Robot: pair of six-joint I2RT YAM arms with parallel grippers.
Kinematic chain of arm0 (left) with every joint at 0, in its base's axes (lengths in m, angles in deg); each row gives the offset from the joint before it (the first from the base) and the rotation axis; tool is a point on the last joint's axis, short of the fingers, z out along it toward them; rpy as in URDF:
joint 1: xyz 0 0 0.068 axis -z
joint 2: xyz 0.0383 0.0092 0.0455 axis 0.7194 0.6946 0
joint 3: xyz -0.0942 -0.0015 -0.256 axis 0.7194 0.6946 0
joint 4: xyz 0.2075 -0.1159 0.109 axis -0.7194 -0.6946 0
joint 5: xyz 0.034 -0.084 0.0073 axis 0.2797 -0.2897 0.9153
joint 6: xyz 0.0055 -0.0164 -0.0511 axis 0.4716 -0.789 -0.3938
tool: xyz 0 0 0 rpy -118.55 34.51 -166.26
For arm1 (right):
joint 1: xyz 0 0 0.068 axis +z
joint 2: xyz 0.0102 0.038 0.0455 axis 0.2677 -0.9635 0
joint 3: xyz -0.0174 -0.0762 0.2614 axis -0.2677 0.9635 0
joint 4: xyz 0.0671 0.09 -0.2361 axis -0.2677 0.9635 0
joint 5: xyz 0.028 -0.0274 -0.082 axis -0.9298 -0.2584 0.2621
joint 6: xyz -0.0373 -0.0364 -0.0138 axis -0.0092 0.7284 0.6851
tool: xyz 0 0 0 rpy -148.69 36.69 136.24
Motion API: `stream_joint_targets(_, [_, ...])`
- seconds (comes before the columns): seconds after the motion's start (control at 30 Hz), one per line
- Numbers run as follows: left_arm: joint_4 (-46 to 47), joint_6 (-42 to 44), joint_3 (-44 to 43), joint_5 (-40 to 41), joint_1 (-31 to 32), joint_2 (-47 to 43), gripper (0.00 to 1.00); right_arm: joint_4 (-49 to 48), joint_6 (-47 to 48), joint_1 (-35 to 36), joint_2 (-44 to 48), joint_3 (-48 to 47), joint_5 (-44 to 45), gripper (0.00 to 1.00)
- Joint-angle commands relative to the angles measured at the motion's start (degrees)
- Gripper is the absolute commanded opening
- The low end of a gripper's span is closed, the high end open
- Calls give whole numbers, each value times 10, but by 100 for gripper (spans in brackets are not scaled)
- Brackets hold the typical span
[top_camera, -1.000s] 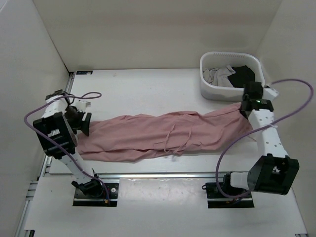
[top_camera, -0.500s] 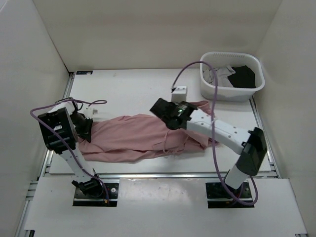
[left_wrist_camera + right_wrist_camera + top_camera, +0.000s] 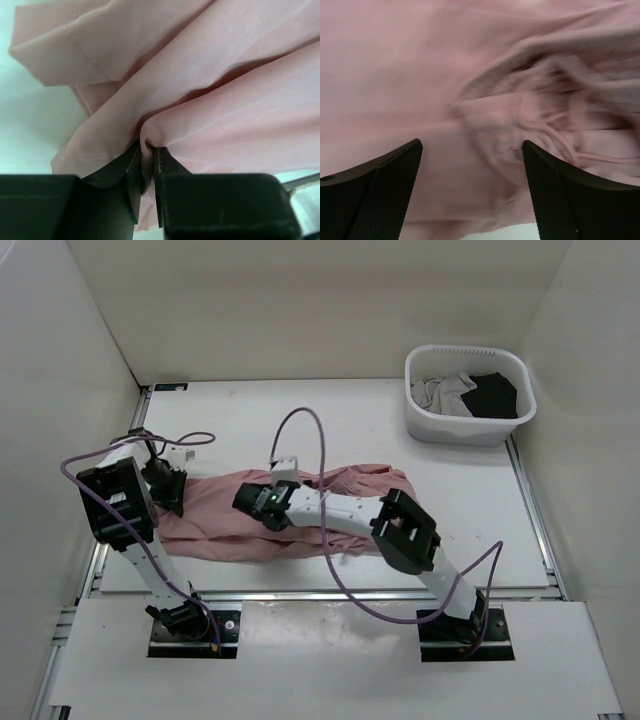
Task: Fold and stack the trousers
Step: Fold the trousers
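While left gripper pinches trousers fold, right gripper spread above them

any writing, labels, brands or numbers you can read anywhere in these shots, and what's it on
No text can be read in any view.
Small dark tag at the far left corner of the table: too small to read.
Trousers and basket: no print visible.

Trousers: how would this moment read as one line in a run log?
left gripper: shut on trousers | right gripper: open, over trousers
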Motion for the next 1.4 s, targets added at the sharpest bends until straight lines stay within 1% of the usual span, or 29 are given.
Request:
stream_joint_targets(0.0, [21,5,-26,-2,4,-5,27,-58,84,53,10,-59,-51,88])
stream_joint_targets(0.1, [21,5,-31,-15,4,-5,28,-71,146,67,79,-71,-37,91])
stream_joint_targets(0.13, [21,5,-31,-15,4,-5,28,-59,146,67,100,-71,-7,91])
stream_joint_targets(0.2, [21,5,-31,-15,4,-5,29,-37,146,67,178,-44,28,85])
stream_joint_targets(0.27, [21,5,-25,-26,4,0,29,-20,156,40,244,-13,41,81])
stream_joint_targets(0.33, [21,5,-18,-35,4,-7,30,46,162,7,261,8,31,87])
stream_joint_targets(0.37, [15,11,-18,-46,4,-7,30,67,172,-31,262,13,14,91])
stream_joint_targets(0.4, [15,11,-18,-46,4,-12,30,85,199,-48,256,13,1,99])
stream_joint_targets(0.47, [9,16,-12,-51,4,-12,31,108,238,-76,248,39,-4,99])
stream_joint_targets(0.5, [9,16,-12,-51,4,-12,31,96,259,-82,248,56,-4,99])
stream_joint_targets(0.53, [2,22,-12,-51,4,-12,31,54,305,-97,254,80,-19,99])
stream_joint_targets(0.57, [2,22,-12,-57,4,-12,31,34,318,-110,261,124,-40,99])
stream_joint_targets(0.6, [2,22,-12,-57,4,-7,31,11,329,-124,262,144,-98,99])
stream_joint_targets(0.67, [2,27,-12,-57,4,-7,31,-56,351,-156,278,198,-140,99])
stream_joint_targets(0.73, [2,27,-6,-62,4,-7,31,-101,370,-172,292,222,-207,99])
stream_joint_targets(0.77, [2,27,1,-62,4,-12,31,-134,380,-179,292,231,-261,99])
stream_joint_targets(0.87, [2,27,2,-69,4,-12,33,-143,386,-179,287,254,-266,99])
stream_joint_targets(0.97, [2,27,7,-64,4,-12,33,-143,381,-185,255,270,-218,99])
stream_joint_targets(1.0, [2,33,7,-64,4,-18,33,-143,381,-185,246,270,-210,95])
stream_joint_targets(1.03, [2,33,7,-64,4,-18,33,-143,381,-190,227,270,-203,82])
stream_joint_targets(1.07, [2,38,7,-64,4,-18,33,-143,371,-190,220,251,-185,53])
stream_joint_targets(1.1, [2,38,7,-64,4,-18,33,-134,364,-190,220,242,-185,36])
stream_joint_targets(1.13, [2,38,7,-64,4,-18,33,-125,355,-183,215,231,-174,12])
stream_joint_targets(1.17, [2,43,7,-64,4,-18,33,-119,322,-175,222,221,-149,0])
stream_joint_targets(1.2, [2,43,7,-59,4,-18,30,-119,311,-150,235,205,-123,0])
stream_joint_targets(1.23, [2,43,7,-59,4,-18,30,-119,299,-135,240,193,-103,0])
stream_joint_targets(1.27, [2,48,7,-59,4,-11,28,-112,282,-116,240,180,-41,0])
stream_joint_targets(1.3, [2,48,7,-59,4,-11,28,-96,250,-79,240,164,-7,0])
stream_joint_targets(1.37, [2,48,7,-59,4,-11,27,-76,224,-44,222,101,54,0])
